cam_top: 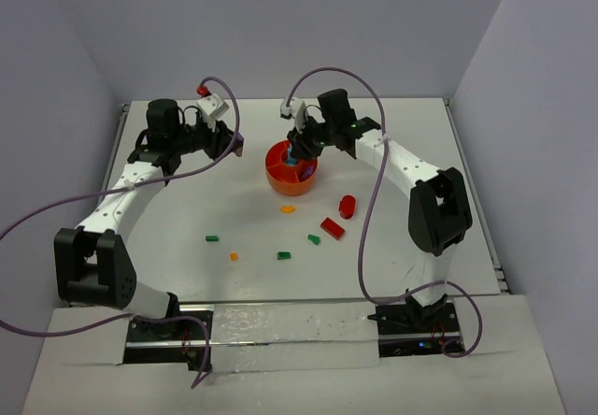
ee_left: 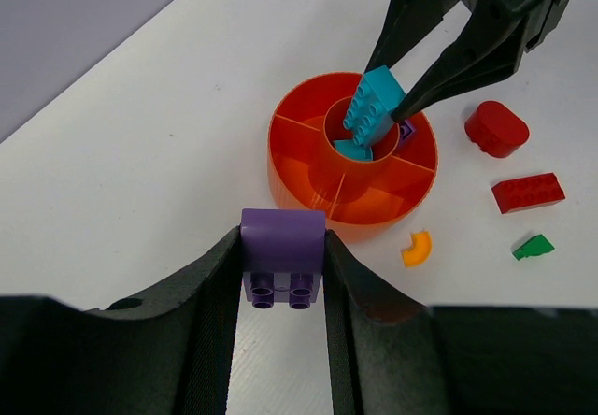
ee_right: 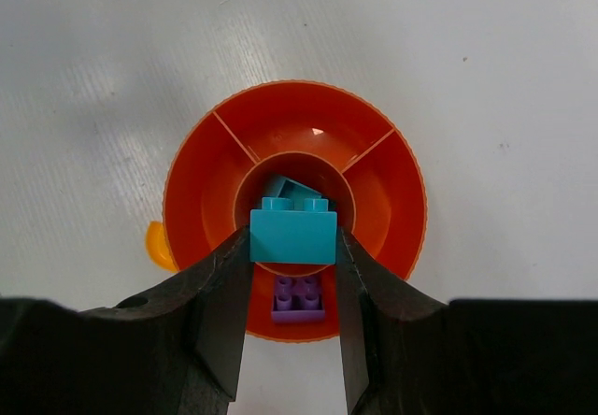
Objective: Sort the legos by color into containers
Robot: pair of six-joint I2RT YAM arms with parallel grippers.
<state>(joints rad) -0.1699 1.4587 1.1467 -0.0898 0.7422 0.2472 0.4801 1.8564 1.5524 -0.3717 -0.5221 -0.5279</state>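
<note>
**Step in hand:** depositing a teal brick.

The right gripper (ee_right: pixel 292 247) is clamping a teal brick (ee_right: pixel 292 231) by its two sides. It is holding the brick over the central hub (ee_right: pixel 329 179) of the orange divided bowl (ee_right: pixel 290 107), at the middle of the right wrist frame. In the left wrist view the brick is hanging tilted, and its lower end appears to be at the hub's mouth. Another teal piece (ee_right: pixel 297 191) is lying in the hub beneath it. A small purple brick (ee_right: pixel 299 300) is sitting in the wedge compartment at the bowl's lower edge.

The left gripper (ee_left: pixel 282 267) is clenching a purple block (ee_left: pixel 282 237) at lower centre of its frame. It is hovering just short of the bowl's rim, not over it.

**Unsorted on the table (cam_top: pixel 187 181), below the bowl in the overhead frame:**
- a red round piece (cam_top: pixel 347 206)
- a red brick (cam_top: pixel 332 228)
- green pieces (cam_top: pixel 212 238) (cam_top: pixel 284 255) (cam_top: pixel 314 239)
- orange pieces (cam_top: pixel 288 209) (cam_top: pixel 234 256)

**Judgement:** the next move calls for the right jaws to part so the teal brick drops into the hub, and for that arm then to rise clear. Only then is there room for the left arm to carry its purple block to the wedge holding purple.
</note>
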